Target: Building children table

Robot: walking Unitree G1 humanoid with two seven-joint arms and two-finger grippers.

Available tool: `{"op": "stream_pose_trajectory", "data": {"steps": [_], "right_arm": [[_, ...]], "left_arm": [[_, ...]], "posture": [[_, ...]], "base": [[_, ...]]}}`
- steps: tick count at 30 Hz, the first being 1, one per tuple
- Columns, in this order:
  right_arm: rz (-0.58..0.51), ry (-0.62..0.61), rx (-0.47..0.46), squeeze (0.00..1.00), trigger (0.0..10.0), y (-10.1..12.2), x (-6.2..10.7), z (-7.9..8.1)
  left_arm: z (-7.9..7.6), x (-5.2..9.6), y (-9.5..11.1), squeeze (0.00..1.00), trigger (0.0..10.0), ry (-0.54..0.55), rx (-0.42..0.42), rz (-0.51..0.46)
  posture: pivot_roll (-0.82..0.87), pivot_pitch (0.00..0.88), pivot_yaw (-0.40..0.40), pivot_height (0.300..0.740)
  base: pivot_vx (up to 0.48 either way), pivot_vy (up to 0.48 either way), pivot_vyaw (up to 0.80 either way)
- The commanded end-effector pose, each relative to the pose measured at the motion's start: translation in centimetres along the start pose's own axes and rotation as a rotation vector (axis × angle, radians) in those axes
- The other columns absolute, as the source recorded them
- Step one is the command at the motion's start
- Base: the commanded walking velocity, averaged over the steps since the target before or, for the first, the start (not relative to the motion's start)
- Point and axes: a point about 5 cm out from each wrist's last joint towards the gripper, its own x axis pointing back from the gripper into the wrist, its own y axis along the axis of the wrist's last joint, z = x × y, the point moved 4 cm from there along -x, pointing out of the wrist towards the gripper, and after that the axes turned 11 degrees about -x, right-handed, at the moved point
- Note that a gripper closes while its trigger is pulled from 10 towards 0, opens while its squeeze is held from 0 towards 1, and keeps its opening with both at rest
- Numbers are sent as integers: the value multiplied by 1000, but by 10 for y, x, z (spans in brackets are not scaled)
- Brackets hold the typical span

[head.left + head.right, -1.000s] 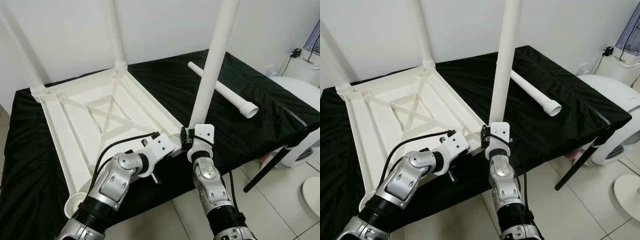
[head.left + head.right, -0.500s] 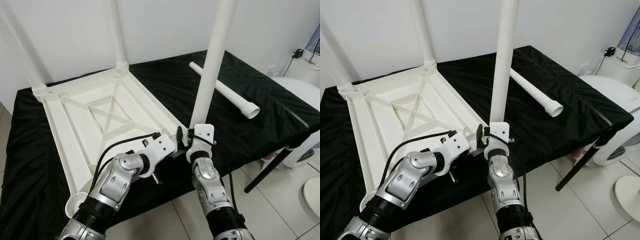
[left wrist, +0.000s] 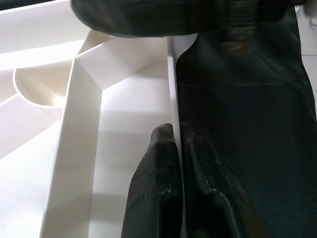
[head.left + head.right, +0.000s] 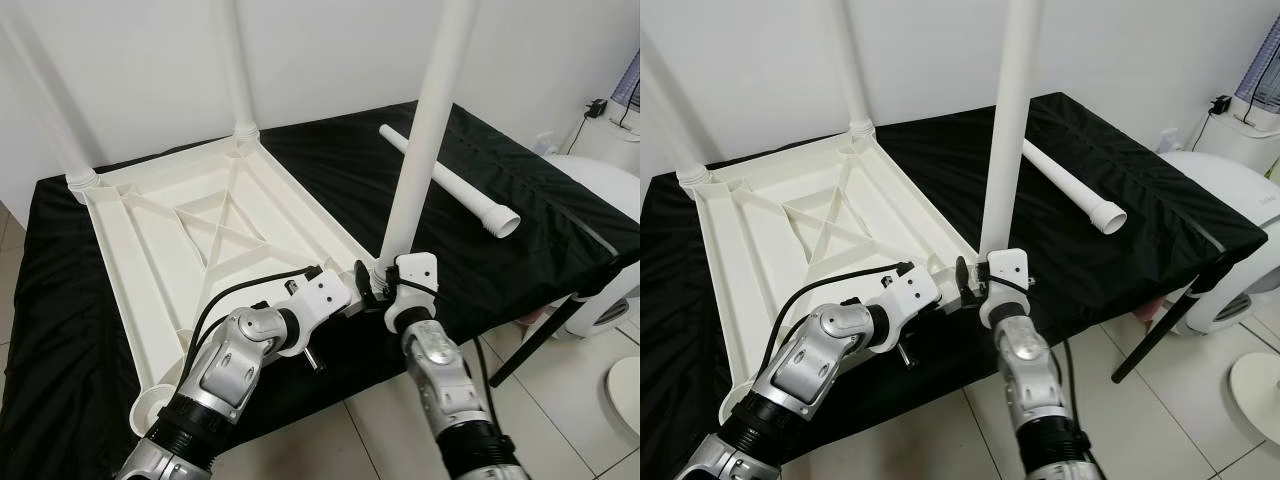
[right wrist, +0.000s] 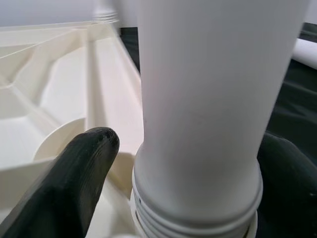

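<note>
The white tabletop (image 4: 130, 260) lies upside down on a black cloth, with two white legs (image 4: 237, 70) standing in its far corner sockets. My left gripper (image 3: 177, 136) is shut on the thin rim wall near the tabletop's near right corner. My right gripper (image 5: 190, 144) is open around a third leg (image 4: 425, 130), which stands nearly upright on its threaded lower end. That end sits in the near right corner's socket (image 5: 64, 139). A fourth leg (image 4: 450, 180) lies loose on the cloth to the right.
The near left corner socket (image 4: 150, 405) hangs at the cloth's front edge. A white round appliance (image 4: 600, 190) and a slanted black support leg (image 4: 545, 335) stand at the right over tiled floor. A white wall runs close behind the table.
My right arm has shifted a little to the right, leaving the leg's lower end in place. The left gripper keeps its hold on the rim.
</note>
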Motion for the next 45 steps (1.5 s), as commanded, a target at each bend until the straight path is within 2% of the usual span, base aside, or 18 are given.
{"op": "stream_pose_trajectory", "data": {"steps": [1,7,16,18,22,33,45], "right_arm": [[18,60,-23,0,10000,-7,1,11],[32,179,27,0,10000,2,0,-6],[67,319,50,0,10000,9,-5,-16],[67,319,50,0,10000,9,-5,-16],[127,392,58,0,10000,2,-6,-19],[211,432,107,0,10000,-8,-4,-33],[198,453,147,0,9882,-1,-7,-39]], "left_arm": [[1,-2,0,0,10000,60,-12,17],[3,-2,0,0,10000,61,-11,16],[5,-1,1,0,10000,62,-14,16],[5,-1,1,0,10000,62,-14,16],[5,-1,1,0,10000,60,-16,15],[5,-2,2,0,10000,61,-16,13],[6,-2,3,0,10000,60,-15,10]], "posture": [[-127,46,49,740],[-129,53,60,740],[-125,55,72,740],[-125,55,72,740],[-124,56,76,740],[-121,57,77,740],[-126,54,77,740]], "base": [[0,0,0],[0,0,0],[0,0,0],[0,0,0],[0,0,0],[0,0,0],[0,0,0]]}}
